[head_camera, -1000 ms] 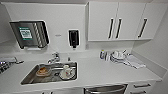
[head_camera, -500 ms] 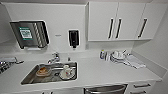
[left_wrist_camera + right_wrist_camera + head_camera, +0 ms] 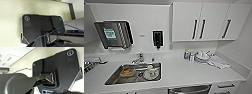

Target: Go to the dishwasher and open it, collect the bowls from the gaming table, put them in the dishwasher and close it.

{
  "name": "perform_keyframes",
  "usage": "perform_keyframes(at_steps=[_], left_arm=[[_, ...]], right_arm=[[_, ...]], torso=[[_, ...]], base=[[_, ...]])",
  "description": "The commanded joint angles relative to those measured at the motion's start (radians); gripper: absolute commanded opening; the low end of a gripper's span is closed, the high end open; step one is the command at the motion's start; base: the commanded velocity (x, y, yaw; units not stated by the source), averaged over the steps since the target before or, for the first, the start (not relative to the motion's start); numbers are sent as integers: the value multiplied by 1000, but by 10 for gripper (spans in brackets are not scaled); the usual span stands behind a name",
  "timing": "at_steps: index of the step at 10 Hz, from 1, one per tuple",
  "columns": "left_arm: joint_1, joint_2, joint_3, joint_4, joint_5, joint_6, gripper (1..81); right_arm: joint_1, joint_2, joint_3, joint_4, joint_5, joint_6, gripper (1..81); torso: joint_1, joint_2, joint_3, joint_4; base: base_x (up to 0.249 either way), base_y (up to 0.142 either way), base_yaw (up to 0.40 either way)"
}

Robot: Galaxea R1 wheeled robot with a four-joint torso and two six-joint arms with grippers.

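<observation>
The dishwasher (image 3: 189,89) shows as a strip of brushed steel front with its bar handle, under the white counter (image 3: 184,72) at the lower edge of the head view; it looks closed. The gaming table is out of view. In the left wrist view the robot's dark plate (image 3: 42,27) faces a cream wall, with a thin blue cable (image 3: 55,31) across it. The right wrist view has the dark plate (image 3: 56,72) and a jointed bar (image 3: 18,83) beside white cabinet fronts.
A steel sink (image 3: 114,79) with a faucet (image 3: 138,58) holds some dishes (image 3: 150,73). Stacked dishes (image 3: 201,56), small bottles (image 3: 187,55) and a cloth (image 3: 217,62) sit at the counter's right. White wall cabinets (image 3: 199,21), a towel dispenser (image 3: 114,33) and a soap dispenser (image 3: 157,38) hang above.
</observation>
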Motion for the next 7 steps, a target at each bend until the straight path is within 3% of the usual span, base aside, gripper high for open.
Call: perform_keyframes(at_steps=[1,5,7], left_arm=[[-48,-193,193,7,-31,2,811],[-92,-344,367,8,-31,2,811],[-111,-399,444,11,-31,2,811]], right_arm=[[73,-217,263,-11,-54,15,811],[165,-377,459,-11,-54,15,811],[197,-417,498,-5,-52,17,811]], torso=[[64,-100,-94,0],[143,-224,-207,0],[191,-298,-278,0]], base=[[0,0,0],[0,0,0],[0,0,0]])
